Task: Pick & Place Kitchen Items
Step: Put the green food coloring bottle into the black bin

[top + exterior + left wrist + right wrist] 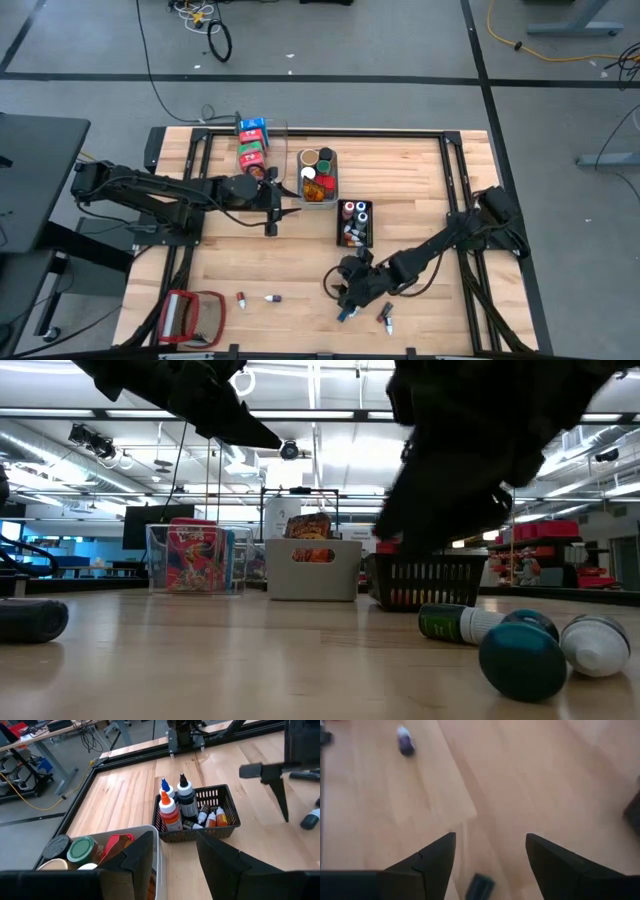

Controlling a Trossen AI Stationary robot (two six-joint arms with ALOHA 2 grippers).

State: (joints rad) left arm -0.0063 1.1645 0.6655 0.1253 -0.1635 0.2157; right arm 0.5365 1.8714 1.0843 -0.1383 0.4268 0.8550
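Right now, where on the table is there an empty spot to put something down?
Bare wood lies between the black basket and the right-hand frame rail, and in the middle, between the left gripper and the two loose bottles at the front. It is crowded by the right gripper and around the grey bin.

From my low camera, the right arm blocks part of the black basket. In my right wrist feed a dark piece is cut off at the frame edge, and a small bottle is too blurred to identify.
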